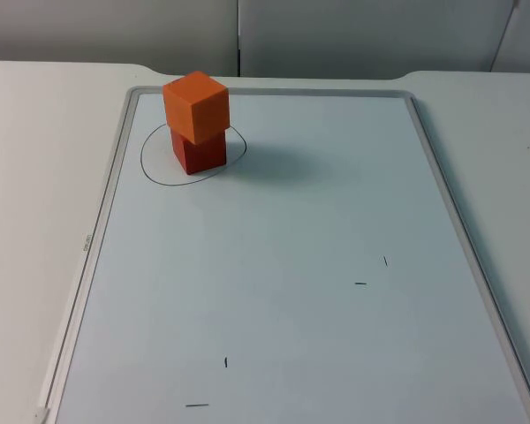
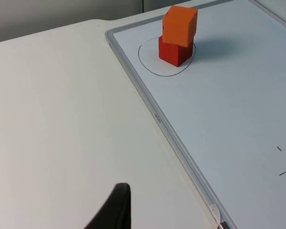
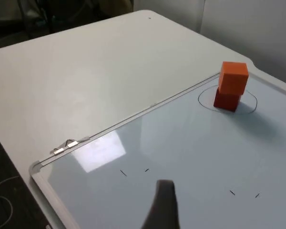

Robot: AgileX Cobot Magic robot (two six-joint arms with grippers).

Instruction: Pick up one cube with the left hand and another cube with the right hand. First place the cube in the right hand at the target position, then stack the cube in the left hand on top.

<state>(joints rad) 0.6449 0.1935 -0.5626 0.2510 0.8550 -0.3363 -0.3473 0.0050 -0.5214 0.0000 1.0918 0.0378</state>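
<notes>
The left gripper's black fingertip [image 2: 115,207] hung over the bare white table top [image 2: 62,119], just beside the grey frame of the flat whiteboard [image 2: 190,162]. I could not tell how that gripper stood. The right gripper's black fingertip [image 3: 163,205] hung over the whiteboard [image 3: 190,143] near some short black pen marks [image 3: 133,171], and I could not tell how it stood either. Both were well apart from the blocks. The small red wooden cube [image 1: 200,151] sat inside the thin black drawn circle [image 1: 150,163] near the far left corner of the board. The orange wooden cube [image 1: 195,106] sat on top of it, turned a little and sticking out a bit over the red one's left edge
</notes>
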